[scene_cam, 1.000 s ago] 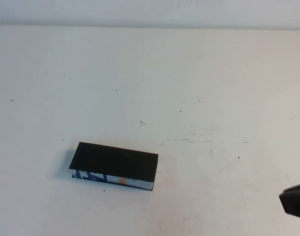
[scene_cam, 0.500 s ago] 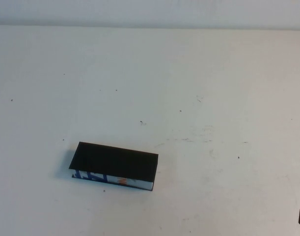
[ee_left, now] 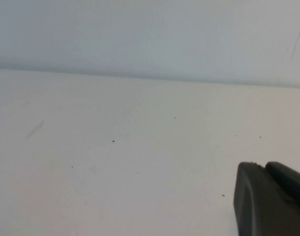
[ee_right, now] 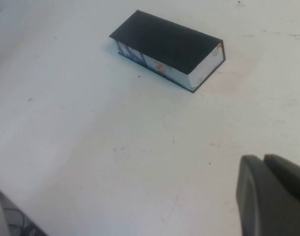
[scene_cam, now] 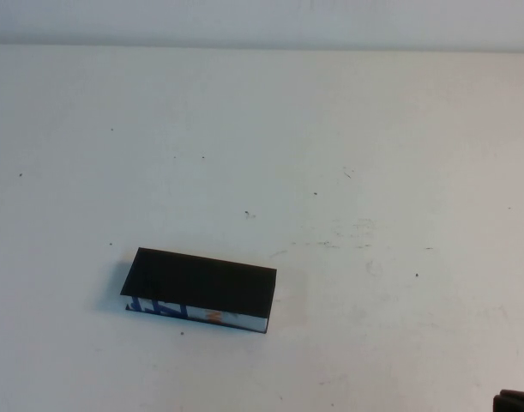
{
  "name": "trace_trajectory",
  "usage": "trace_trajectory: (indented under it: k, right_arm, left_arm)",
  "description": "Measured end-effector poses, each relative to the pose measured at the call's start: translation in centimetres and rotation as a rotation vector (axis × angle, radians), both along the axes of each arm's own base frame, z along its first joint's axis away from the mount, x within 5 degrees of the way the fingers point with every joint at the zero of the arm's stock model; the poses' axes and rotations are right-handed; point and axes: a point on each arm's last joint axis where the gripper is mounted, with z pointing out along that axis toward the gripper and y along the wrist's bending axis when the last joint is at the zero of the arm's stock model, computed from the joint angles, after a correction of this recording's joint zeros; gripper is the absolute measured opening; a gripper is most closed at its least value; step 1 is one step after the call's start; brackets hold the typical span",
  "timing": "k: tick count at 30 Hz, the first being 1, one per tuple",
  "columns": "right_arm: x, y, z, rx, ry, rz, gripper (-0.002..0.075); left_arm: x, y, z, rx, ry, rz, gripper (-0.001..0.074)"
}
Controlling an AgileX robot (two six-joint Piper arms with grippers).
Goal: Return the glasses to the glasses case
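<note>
On the near left part of the white table (scene_cam: pixel 347 129) lies the glasses case (scene_cam: pixel 199 286), a flat black box with its lid down and its printed white, blue and orange edge facing the near side. No glasses show in any view; whether they sit inside the closed case cannot be told from outside, so the task looks either finished or not begun.

At the near right corner of the high view only a dark sliver of the right gripper (scene_cam: pixel 514 401) shows, well apart from the case. Its own wrist view shows the right gripper's fingers (ee_right: pixel 267 196) pressed together, holding nothing, with the case (ee_right: pixel 167 48) lying far off across bare table.

Out of the high view, the left gripper (ee_left: pixel 270 199) appears only in its own wrist view, over bare table, with nothing held. The two dark fingers lie against each other, so it looks closed.

As for handling, the case looks light and stiff, with smooth flat faces that could slip under a pinch. A good hold would likely be across its short width, on the long side walls. If it must be opened, the lid edge above the printed front seems the place to lift, and the light box may slide unless steadied.
</note>
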Motion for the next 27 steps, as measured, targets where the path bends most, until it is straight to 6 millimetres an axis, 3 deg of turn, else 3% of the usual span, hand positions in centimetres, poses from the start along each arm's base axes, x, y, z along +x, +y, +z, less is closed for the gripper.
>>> trace_trajectory:
  k: [8,13,20,27]
  right_arm:
    - [1.0,-0.7,0.3,-0.095,-0.191,-0.057,-0.0011]
    - [2.2,-2.4,-0.1,-0.055,-0.345,-0.315,-0.0011]
    - [2.0,-5.5,-4.7,0.0,-0.473,-0.715,-0.0011]
    - [0.7,-5.7,-7.2,0.005,-0.449,-0.741,-0.0011]
  left_arm:
    - [0.0,0.0,0.0,0.0,0.0,0.0,-0.0004]
    - [0.0,0.0,0.0,0.0,0.0,0.0,-0.0004]
    - [0.0,0.0,0.0,0.0,0.0,0.0,-0.0004]
    - [0.0,0.0,0.0,-0.002,0.0,0.0,-0.0004]
